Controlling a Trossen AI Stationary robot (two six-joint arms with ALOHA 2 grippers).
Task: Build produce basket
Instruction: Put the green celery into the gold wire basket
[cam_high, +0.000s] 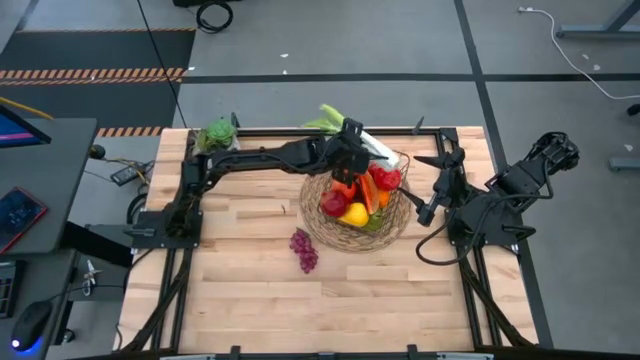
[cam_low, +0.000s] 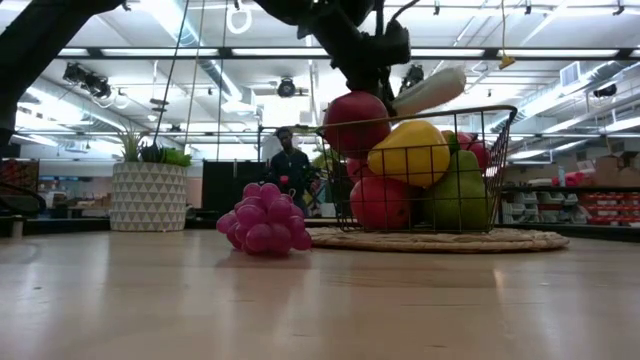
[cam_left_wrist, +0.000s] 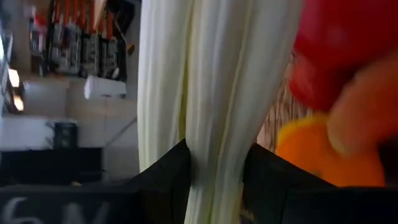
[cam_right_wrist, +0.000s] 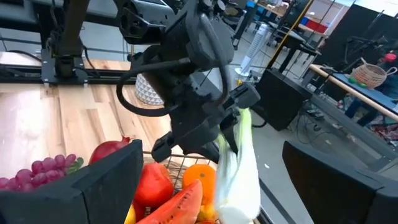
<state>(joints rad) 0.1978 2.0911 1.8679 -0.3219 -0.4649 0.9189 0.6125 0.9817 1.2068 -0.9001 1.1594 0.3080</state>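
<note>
Wire basket (cam_high: 392, 222) full | left hand (cam_high: 352, 140) grips leek (cam_high: 345, 128) above rim

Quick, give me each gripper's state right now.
Left gripper: closed on the leek, over the basket.
Right gripper: open, holding nothing, beside the basket.

No text, label, brand or number is showing clearly enough to read in any of the views. Pale marks are appearing on a dark part (cam_left_wrist: 37, 208) at the edge of the left wrist view — they are looking like figures, but I cannot tell which ones. Nothing readable is standing on the shelves in the room behind.
</note>
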